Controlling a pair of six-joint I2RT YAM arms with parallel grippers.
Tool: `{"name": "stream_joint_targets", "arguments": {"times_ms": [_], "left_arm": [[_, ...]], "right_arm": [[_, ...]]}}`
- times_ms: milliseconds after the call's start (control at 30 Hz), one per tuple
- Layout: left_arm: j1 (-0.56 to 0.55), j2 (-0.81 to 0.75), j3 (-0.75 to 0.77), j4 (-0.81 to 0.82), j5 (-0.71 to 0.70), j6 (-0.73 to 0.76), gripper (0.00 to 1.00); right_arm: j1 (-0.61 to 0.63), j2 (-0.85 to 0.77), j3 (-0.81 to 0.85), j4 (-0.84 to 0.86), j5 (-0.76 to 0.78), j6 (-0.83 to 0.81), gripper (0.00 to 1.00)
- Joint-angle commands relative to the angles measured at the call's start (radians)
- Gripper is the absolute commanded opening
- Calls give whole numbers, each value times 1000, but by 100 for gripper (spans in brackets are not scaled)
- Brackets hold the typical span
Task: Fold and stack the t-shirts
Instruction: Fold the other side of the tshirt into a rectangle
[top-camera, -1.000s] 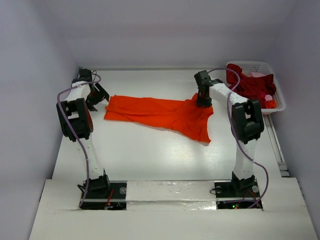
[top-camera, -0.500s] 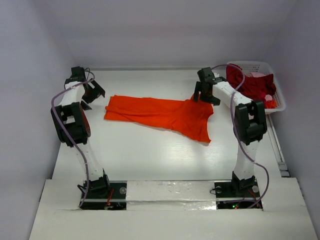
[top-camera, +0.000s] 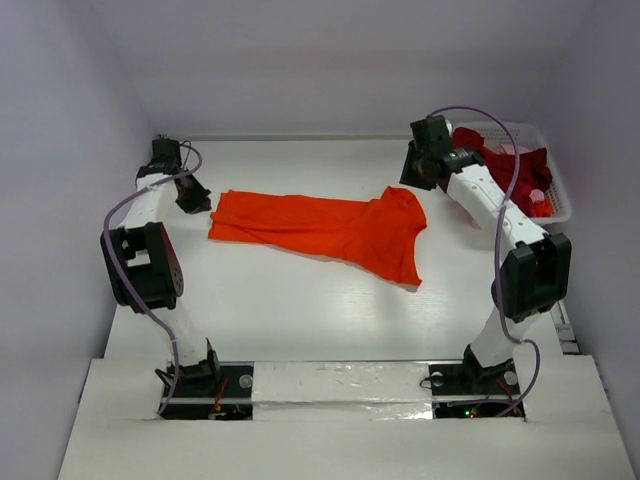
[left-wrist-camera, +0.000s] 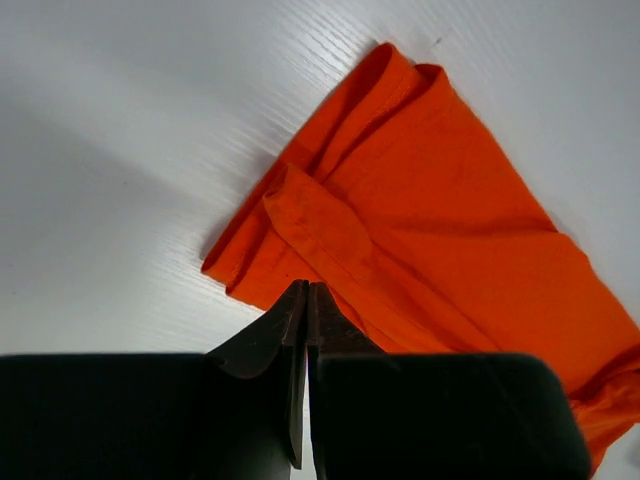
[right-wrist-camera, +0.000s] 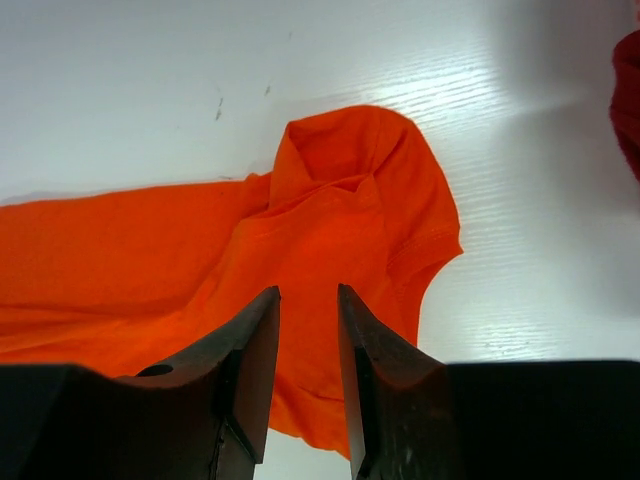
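Note:
An orange t-shirt (top-camera: 330, 225) lies spread across the middle of the table, crumpled along its length. My left gripper (top-camera: 193, 200) hovers just off the shirt's left end. In the left wrist view its jaws (left-wrist-camera: 305, 290) are shut with nothing between them, and the shirt's folded edge (left-wrist-camera: 330, 220) lies below. My right gripper (top-camera: 414, 172) hangs above and behind the shirt's right end. Its jaws (right-wrist-camera: 308, 290) stand apart and empty over the orange cloth (right-wrist-camera: 330, 230). Dark red t-shirts (top-camera: 510, 170) and something pinkish lie heaped in a basket.
A white lattice basket (top-camera: 556, 190) stands at the back right corner of the table, next to my right arm. A bit of dark red cloth (right-wrist-camera: 630, 100) shows at the right edge of the right wrist view. Walls close in on three sides.
My right gripper has let go of the shirt's right end and risen back toward the basket. My left gripper has opened, drawn off the left end, then shut. The shirt stays put.

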Motion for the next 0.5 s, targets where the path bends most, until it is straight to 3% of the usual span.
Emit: {"name": "stream_joint_targets", "arguments": {"times_ms": [0,467], "left_arm": [[-32,49,0,-3,-9,19,0],[-50,111,50,-56,-32,44,0]], "right_arm": [[11,-6,-26,10,-16,-20,35],[11,9,23,-7,2,-28,35]]}}
